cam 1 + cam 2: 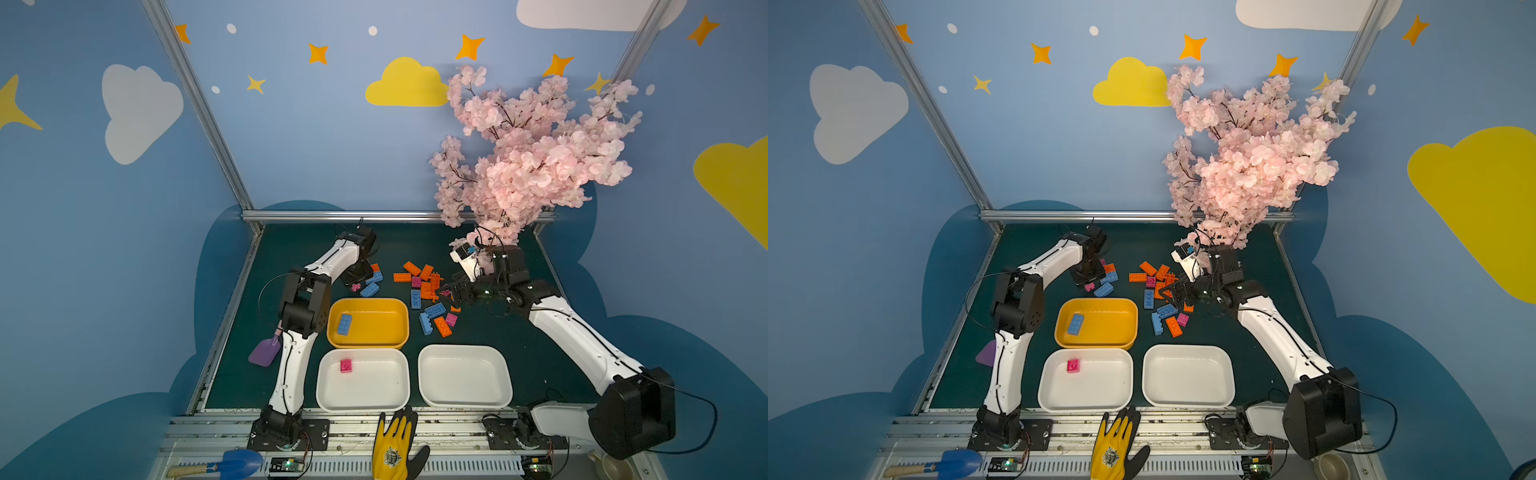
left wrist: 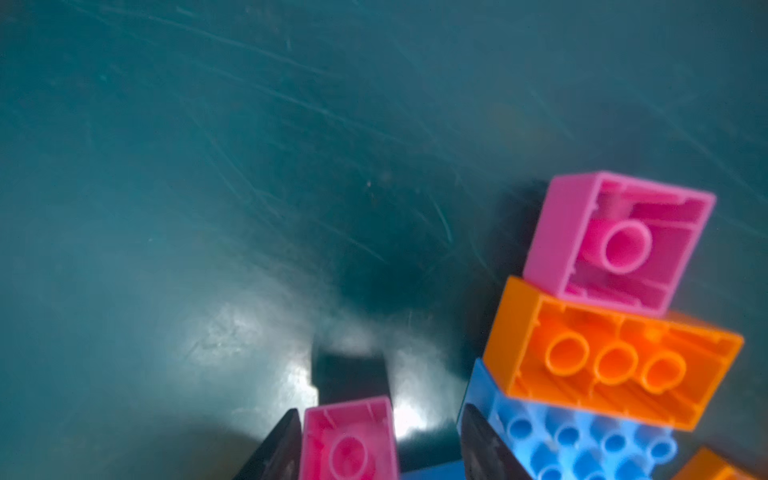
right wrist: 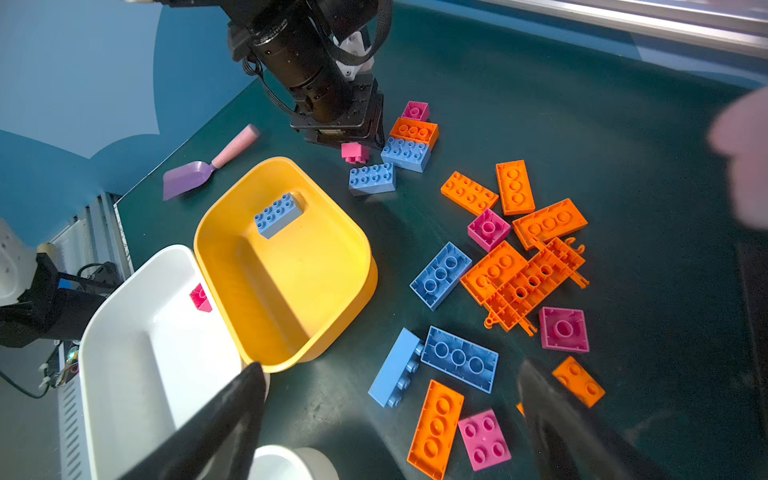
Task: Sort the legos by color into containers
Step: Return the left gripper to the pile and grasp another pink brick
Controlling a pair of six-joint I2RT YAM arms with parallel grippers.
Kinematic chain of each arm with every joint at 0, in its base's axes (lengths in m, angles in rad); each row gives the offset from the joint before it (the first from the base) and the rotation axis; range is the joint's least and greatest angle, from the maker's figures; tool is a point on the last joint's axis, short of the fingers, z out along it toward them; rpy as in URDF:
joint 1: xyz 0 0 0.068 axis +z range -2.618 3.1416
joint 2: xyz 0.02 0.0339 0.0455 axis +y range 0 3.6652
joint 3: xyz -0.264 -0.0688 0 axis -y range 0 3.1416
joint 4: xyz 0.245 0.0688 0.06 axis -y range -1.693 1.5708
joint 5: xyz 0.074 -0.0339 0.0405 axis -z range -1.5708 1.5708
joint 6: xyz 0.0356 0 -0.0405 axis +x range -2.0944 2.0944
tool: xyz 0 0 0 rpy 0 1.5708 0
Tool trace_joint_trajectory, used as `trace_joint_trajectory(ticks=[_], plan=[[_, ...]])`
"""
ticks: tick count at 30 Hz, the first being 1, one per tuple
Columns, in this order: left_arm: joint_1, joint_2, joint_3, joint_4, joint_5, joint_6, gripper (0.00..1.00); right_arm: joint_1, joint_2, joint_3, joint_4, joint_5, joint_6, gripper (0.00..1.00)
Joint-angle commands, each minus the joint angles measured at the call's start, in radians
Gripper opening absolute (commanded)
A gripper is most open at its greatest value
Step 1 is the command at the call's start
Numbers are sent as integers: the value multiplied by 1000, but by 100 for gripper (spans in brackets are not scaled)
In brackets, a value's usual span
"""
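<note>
- On the table [image 1: 540,365], our left jaws straddle a pink brick [image 2: 347,440], part-open.
- Right jaws wide open, empty.
- Yellow tray [image 1: 382,328]: blue brick [image 1: 344,324]; white tray [image 1: 374,386]: magenta brick [image 1: 345,365].

Robot test cell: aluminium frame [image 1: 353,215] is boxing a green tabletop [image 1: 536,357], painted cloud walls [image 1: 311,137] rising behind the frame, two arm bases [image 1: 286,432] sitting bolted at its front.

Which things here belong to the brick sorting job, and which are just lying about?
Job: blue, orange and pink studded plastic bricks; yellow-orange plastic tray; left white plastic tray; right white plastic tray.
Lying about: purple plastic scoop; yellow-and-black work glove; blue wooden-handled trowel; pink artificial blossom tree.
</note>
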Motion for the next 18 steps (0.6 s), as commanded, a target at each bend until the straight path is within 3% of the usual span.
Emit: trace_joint_trajectory(ticks=[1,8,15,18], plan=[[5,18,19,-41,-10,-27,55,-8,-6,1,0,0,2,94],[3,21,-2,-36,-4,-20,50,-14,0,3,3,-8,7,94],[7,6,-37,-39,-13,11,34,-16,-7,-3,7,-6,14,94],[16,-4,-38,-46,-12,27,32,-16,-11,-10,10,-6,16,94]])
